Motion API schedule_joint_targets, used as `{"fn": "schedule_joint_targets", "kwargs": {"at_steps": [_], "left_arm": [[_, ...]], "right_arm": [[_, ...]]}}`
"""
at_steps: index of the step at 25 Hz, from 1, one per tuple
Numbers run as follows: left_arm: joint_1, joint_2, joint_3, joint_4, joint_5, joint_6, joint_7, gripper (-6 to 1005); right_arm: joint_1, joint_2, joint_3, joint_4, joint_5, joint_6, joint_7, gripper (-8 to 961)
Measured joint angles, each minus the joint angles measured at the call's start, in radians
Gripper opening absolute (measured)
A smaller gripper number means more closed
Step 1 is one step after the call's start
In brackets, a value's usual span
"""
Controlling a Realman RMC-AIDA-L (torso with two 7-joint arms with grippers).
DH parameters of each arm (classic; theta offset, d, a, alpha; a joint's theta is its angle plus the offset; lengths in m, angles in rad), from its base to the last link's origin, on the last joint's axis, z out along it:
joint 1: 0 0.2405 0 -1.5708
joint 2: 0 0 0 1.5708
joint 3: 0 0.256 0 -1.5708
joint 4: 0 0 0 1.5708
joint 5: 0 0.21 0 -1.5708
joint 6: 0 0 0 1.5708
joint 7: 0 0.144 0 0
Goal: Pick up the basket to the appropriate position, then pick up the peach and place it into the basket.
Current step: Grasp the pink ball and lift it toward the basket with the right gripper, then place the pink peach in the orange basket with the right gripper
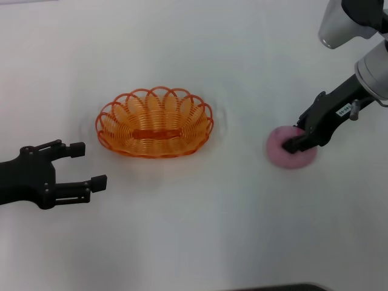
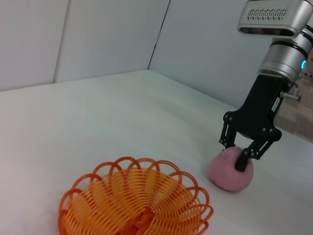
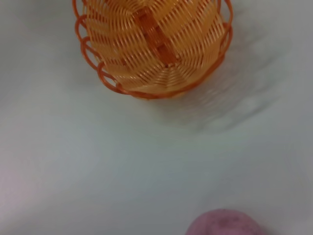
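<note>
The orange wire basket [image 1: 124, 130] stands empty on the white table, left of centre; it also shows in the left wrist view [image 2: 132, 205] and the right wrist view [image 3: 156, 63]. The pink peach [image 1: 282, 157] rests on the table to the basket's right, well apart from it. My right gripper [image 1: 295, 140] reaches down onto it, one finger on each side, closed against the fruit. The left wrist view shows this grip [image 2: 234, 154] on the peach [image 2: 226, 175]. The peach's top shows in the right wrist view [image 3: 225, 225]. My left gripper [image 1: 92, 165] is open and empty, just left of the basket.
The white table [image 1: 200, 242] stretches bare around the basket and peach. Pale walls [image 2: 98, 34] meet behind the table in the left wrist view. A dark edge [image 1: 273, 287] shows at the table's near side.
</note>
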Motion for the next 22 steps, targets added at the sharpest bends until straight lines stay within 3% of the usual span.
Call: {"fn": "schedule_joint_targets", "kwargs": {"at_steps": [9,15,22], "left_arm": [[0.001,0.0,0.0,0.0,0.0,0.001,-0.003,921],[0.002,-0.002,0.001,0.0,0.0,0.001,-0.005,921],[0.002,-0.003,0.002,-0.001,0.0,0.001,-0.015,921]], "right_arm": [[-0.001,0.008,0.005,-0.068,0.046,-0.046,0.001,266],[-0.012,0.014,-0.004,-0.189,0.302,-0.101,-0.017,208],[0.018,0.018,-0.068,-0.12,0.598,0.037,-0.107,156]]}}
